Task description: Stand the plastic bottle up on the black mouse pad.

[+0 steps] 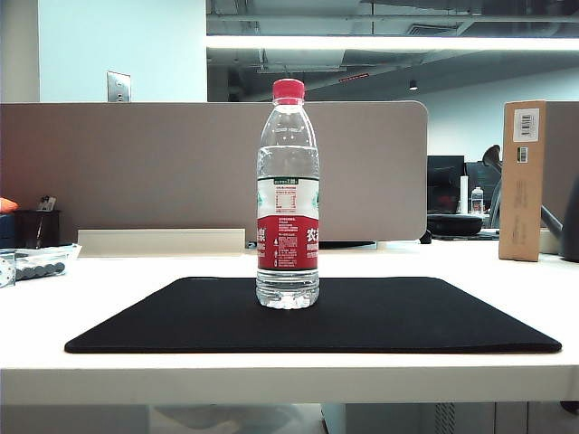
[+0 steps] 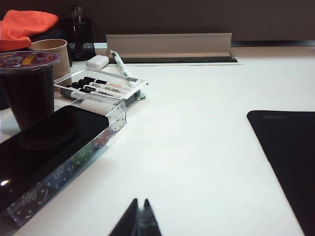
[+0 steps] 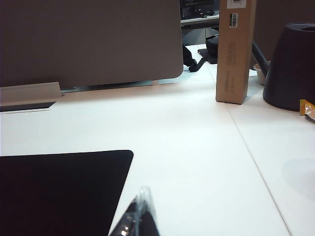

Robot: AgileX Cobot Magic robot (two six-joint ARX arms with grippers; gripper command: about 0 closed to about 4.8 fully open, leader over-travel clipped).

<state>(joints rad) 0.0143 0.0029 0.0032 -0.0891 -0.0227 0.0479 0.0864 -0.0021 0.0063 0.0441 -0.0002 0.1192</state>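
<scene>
Both tools are closed and empty: left tool (image 2: 139, 219) low over the bare surface (image 2: 197, 162) beside the pad's left edge, right tool (image 3: 139, 216) near its right edge. The bottle (image 1: 288, 194) stands upright on the pad (image 1: 380, 316), mid-pad. A swinging arm might topple it. Only the exterior view shows the bottle; the wrist views show only pad corners.

Exterior view: no arm in sight.

Left gripper (image 2: 139, 220): only the fingertips show in its wrist view, two dark, narrow wedges tapering to points, tips pressed together, faces matte black.

Right gripper (image 3: 140, 216): two slim pointed tips show, pressed together, dark with a glossy, clear-looking edge catching light. No cables, screws or markings visible.
</scene>
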